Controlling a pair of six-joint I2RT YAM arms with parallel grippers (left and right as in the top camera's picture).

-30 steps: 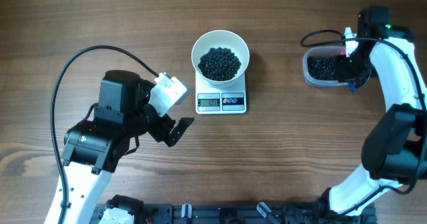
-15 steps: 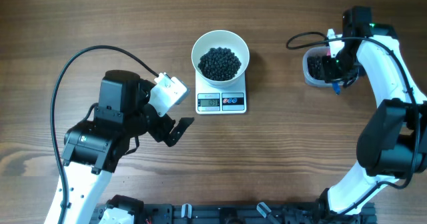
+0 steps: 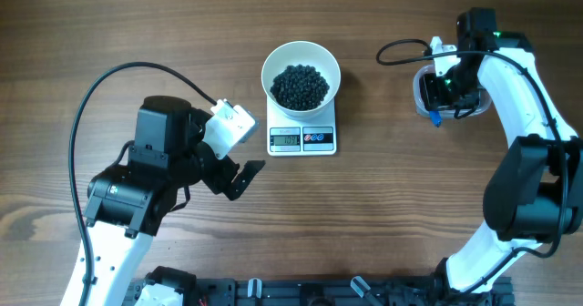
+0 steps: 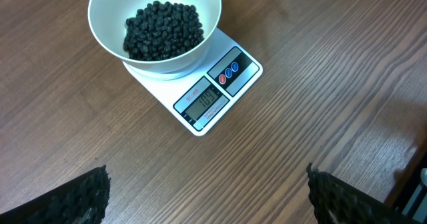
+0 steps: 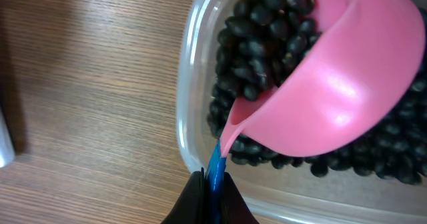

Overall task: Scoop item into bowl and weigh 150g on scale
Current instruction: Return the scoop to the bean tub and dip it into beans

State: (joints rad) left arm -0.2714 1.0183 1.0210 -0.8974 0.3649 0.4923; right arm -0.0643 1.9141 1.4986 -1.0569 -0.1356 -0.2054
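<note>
The white bowl [image 3: 273, 62] stands on the scale [image 3: 314, 147] with a pile of black beans [image 3: 301, 86] in it. In the left wrist view the bowl [image 4: 107, 32], its beans [image 4: 163, 29] and the scale [image 4: 220, 95] lie ahead of my left gripper [image 4: 207, 201], which is open over bare wood. My right gripper [image 5: 213, 192] is shut on the blue handle [image 5: 216, 165] of a pink scoop [image 5: 333, 97]. The scoop's cup dips into the beans [image 5: 257, 51] in a clear tub [image 5: 190, 84]. The scoop's inside is hidden.
In the overhead view the clear tub [image 3: 421, 92] sits at the right, largely covered by my right arm and its gripper [image 3: 442, 106]. A black cable [image 3: 401, 49] loops left of the right wrist. My left gripper [image 3: 239, 177] hangs left of and below the scale.
My right arm has swung left across the tub, carrying the scoop with it. The left arm, bowl and scale have not moved.
</note>
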